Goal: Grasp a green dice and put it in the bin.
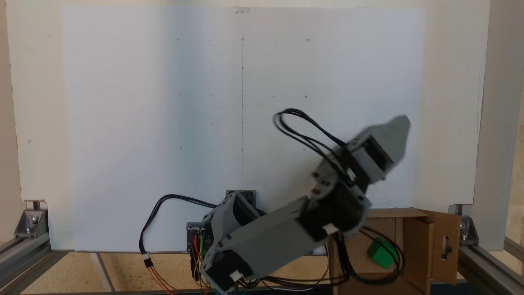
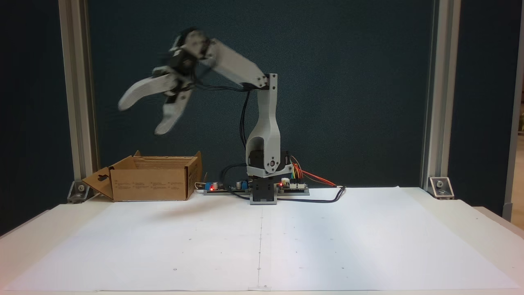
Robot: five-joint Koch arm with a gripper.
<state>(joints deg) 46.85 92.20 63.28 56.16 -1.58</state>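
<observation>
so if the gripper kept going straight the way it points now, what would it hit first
Probably the table. The open gripper points down and left in the front fixed view, seemingly toward the table near the brown cardboard box holding the small green plastic dice; blur and depth leave this unsure.

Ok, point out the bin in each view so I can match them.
A fixed view from above: bin at lower right, green dice inside.
A fixed view from the front: bin at left on the table.
Shared landmark: its flap with the keyhole cutout.
</observation>
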